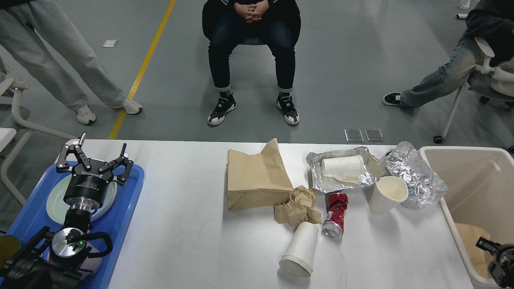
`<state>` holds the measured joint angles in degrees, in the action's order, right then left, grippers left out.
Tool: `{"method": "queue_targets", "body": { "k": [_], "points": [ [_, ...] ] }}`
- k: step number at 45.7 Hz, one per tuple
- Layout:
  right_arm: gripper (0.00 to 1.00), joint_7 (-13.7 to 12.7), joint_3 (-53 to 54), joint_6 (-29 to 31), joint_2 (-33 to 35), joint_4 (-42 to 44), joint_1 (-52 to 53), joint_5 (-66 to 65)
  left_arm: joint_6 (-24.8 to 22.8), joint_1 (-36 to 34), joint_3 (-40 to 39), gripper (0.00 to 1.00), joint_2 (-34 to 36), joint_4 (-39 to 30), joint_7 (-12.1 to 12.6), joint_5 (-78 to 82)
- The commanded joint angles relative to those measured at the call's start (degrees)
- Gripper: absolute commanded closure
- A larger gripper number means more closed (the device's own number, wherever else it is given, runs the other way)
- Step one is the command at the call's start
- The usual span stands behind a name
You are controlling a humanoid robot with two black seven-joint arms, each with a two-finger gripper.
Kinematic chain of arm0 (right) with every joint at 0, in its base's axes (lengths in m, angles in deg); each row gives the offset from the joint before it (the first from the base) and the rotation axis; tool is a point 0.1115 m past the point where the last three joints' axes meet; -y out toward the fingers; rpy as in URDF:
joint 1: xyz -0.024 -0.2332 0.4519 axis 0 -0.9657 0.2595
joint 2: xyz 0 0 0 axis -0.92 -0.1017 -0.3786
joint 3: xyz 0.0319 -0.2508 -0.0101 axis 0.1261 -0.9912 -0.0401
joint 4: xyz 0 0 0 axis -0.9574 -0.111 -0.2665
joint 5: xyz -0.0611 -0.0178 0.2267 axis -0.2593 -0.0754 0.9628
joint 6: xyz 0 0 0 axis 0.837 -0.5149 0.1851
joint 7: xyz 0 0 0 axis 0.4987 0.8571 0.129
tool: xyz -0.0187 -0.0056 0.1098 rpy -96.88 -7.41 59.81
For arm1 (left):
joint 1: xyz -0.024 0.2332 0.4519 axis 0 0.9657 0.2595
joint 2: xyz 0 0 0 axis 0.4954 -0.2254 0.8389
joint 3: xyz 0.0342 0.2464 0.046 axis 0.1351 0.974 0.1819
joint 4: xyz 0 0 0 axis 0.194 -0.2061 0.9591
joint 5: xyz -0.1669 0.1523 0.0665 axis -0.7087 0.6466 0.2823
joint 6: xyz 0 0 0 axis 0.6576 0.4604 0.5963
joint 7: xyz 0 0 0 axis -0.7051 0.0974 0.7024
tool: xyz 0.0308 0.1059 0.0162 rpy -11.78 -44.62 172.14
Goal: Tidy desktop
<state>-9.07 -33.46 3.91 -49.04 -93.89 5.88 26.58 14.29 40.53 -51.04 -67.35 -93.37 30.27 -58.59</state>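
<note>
While most litter sits on the desktop (192, 224), tidying looks early. Nearest: a tipped paper cup (299, 249), crushed red can (334, 214), crumpled brown paper (296, 205). Farther: an upright cup (386, 194), brown bag (255, 178), foil tray (341, 170) with a cup lying in it, foil wad (415, 173). Brown paper lies in the bin (461, 154) at right. Left gripper (95, 162) hangs above the blue tray (128, 200), fingers spread, empty. Right gripper (496, 257) over the bin; jaw state unclear.
</note>
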Motion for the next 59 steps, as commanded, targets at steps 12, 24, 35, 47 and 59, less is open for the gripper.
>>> {"method": "queue_targets", "body": {
  "k": [12, 24, 35, 47, 59],
  "points": [
    [0.00, -0.61, -0.52, 1.23, 6.36, -9.16, 6.45, -1.05, 0.01, 0.00, -0.04, 0.04, 0.01, 0.00, 0.01, 0.00],
    [0.00, -6.15, -12.90, 7.64, 17.79, -39.66, 33.32, -5.54, 0.01, 0.00, 0.05, 0.04, 0.01, 0.00, 0.01, 0.00],
    [0.00, -10.20, -33.04, 26.26, 11.48, -60.32, 66.11, -5.19, 0.01, 0.00, -0.04, 0.04, -0.08, 0.00, 0.01, 0.00],
    [0.00, -10.11, -34.98, 39.98, 0.05, -77.02, 92.13, -3.26, 0.01, 0.00, 0.05, 0.04, 0.01, 0.00, 0.01, 0.00],
    [0.00, -9.93, -34.98, 40.87, -6.71, -88.98, 110.85, 8.43, 0.01, 0.00, 0.05, 0.04, 0.01, 0.00, -0.08, 0.00]
  ]
}}
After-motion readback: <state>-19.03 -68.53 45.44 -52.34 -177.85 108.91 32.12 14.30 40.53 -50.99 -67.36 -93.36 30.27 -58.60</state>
